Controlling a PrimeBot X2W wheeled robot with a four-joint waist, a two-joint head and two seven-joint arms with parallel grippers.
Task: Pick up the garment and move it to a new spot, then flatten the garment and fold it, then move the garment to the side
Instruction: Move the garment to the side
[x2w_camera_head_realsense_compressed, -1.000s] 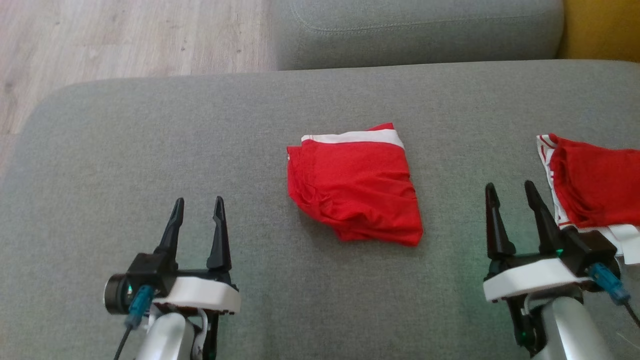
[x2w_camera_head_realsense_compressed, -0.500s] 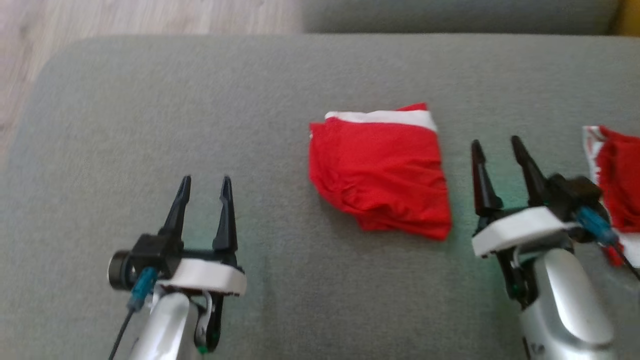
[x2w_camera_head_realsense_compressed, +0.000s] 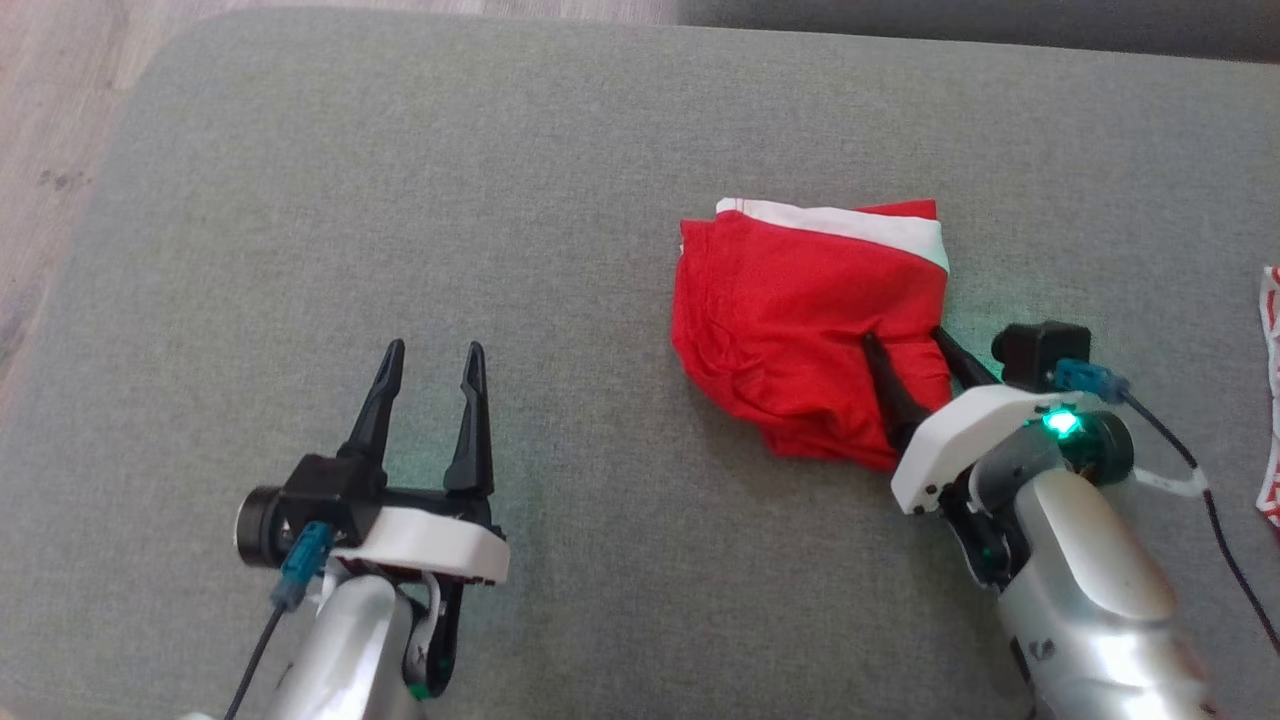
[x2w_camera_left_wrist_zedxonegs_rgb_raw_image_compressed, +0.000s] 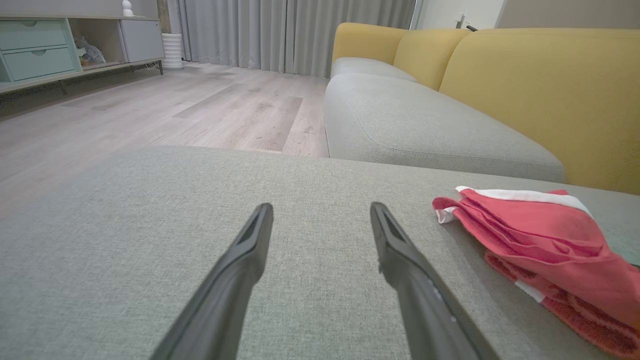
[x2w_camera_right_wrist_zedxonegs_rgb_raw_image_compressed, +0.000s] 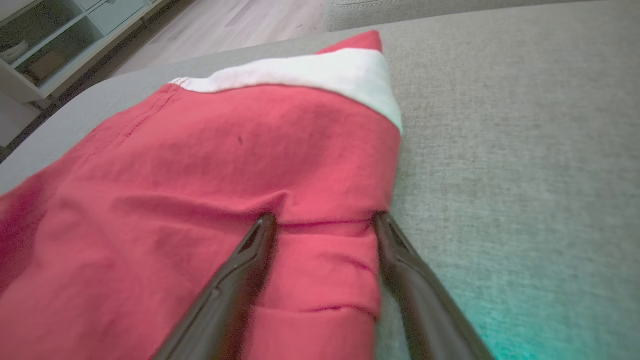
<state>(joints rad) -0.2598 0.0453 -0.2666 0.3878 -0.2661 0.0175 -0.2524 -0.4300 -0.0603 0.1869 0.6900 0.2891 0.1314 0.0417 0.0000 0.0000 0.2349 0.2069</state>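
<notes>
- I see the garment, red and folded into a thick packet. It lies on the grey cushion, somewhat right of the middle.
- Its white band forms the far edge and runs from left to right, so the band end points away from me. The near end narrows to a corner that points near and right.
- The long axis is not very clear, because the packet is almost as wide as it is deep. I judge that it runs from the far left corner to the near right corner.
- My right gripper is at the right side of the garment, with its fingers pointing far and a little left.
- Its jaws are spread. The left finger lies on the red cloth, where a small crease starts at its tip. The right finger sits just at the right edge of the cloth. The cloth between them is not pinched.
- My left gripper is also spread wide. It is over bare cushion, well to the left of the garment, with its fingers pointing far.
- At the right border of the head view I see a strip of a second garment, white with red. It lies on the same cushion, well apart from the first.
</notes>
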